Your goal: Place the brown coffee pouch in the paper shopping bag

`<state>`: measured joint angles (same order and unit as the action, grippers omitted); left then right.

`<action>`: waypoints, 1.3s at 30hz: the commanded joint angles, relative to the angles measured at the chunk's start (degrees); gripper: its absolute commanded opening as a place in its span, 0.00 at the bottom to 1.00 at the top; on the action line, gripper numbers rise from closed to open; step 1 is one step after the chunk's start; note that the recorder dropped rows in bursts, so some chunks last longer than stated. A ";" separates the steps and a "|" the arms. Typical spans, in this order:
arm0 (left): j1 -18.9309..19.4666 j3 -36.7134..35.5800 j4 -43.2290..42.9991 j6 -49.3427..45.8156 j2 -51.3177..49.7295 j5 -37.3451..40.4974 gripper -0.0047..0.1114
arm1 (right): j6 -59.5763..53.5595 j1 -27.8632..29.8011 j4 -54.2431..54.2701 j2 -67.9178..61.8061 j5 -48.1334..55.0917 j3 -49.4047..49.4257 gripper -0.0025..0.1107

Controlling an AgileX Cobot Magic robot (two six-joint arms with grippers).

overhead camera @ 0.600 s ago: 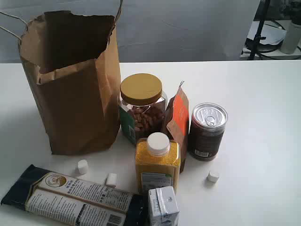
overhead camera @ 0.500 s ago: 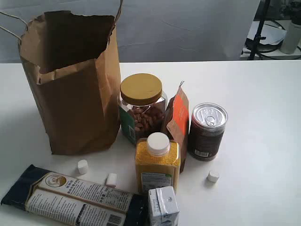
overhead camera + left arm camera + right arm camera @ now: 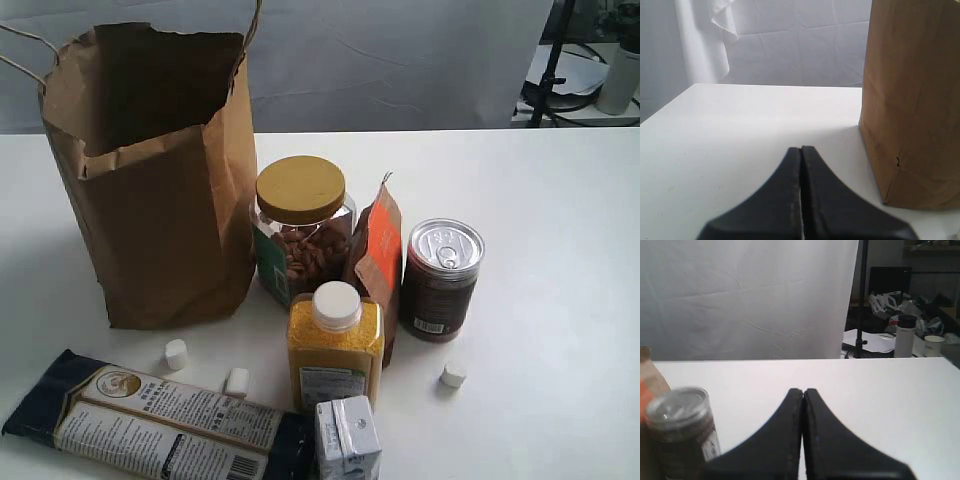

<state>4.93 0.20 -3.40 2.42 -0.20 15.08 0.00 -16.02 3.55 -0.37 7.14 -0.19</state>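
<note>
The brown coffee pouch (image 3: 378, 262) stands upright mid-table with its orange panel facing forward, wedged between a nut jar and a dark can. The paper shopping bag (image 3: 160, 180) stands open at the back left, its twisted handles up. Neither arm shows in the exterior view. My left gripper (image 3: 801, 149) is shut and empty, well above the bare table, with the bag's wall (image 3: 912, 100) close beside it. My right gripper (image 3: 803, 390) is also shut and empty; the pouch's orange edge (image 3: 644, 392) peeks in at the side of that view.
A yellow-lidded nut jar (image 3: 300, 228), a dark can with silver pull-tab lid (image 3: 440, 278) (image 3: 682, 435), a yellow-grain bottle (image 3: 335, 345), a small carton (image 3: 347, 440), a long black-and-cream packet (image 3: 160, 420) and three small white caps (image 3: 453, 375) crowd the pouch. A stand and bottle (image 3: 903, 336) sit beyond the table.
</note>
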 commanded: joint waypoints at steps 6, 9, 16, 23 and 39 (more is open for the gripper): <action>0.21 -0.20 -0.26 0.18 0.20 -0.24 0.04 | 3.37 -2.25 17.36 -1.41 -1.86 -9.77 0.02; 0.21 -0.20 -0.26 0.18 0.20 -0.24 0.04 | 3.10 -4.27 17.47 -7.78 5.93 -16.37 0.02; 0.21 -0.20 -0.26 0.18 0.20 -0.24 0.04 | -10.18 -9.22 30.57 -37.47 28.76 -40.21 0.02; 0.21 -0.20 -0.26 0.18 0.20 -0.24 0.04 | -6.43 -15.06 29.20 -64.41 52.56 -59.75 0.02; 0.21 -0.20 -0.26 0.18 0.20 -0.24 0.04 | 18.66 -26.82 12.05 -96.34 62.82 -92.90 0.46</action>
<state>4.93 0.20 -3.40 2.42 -0.20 15.08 15.73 -42.64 15.36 -94.35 69.37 -92.10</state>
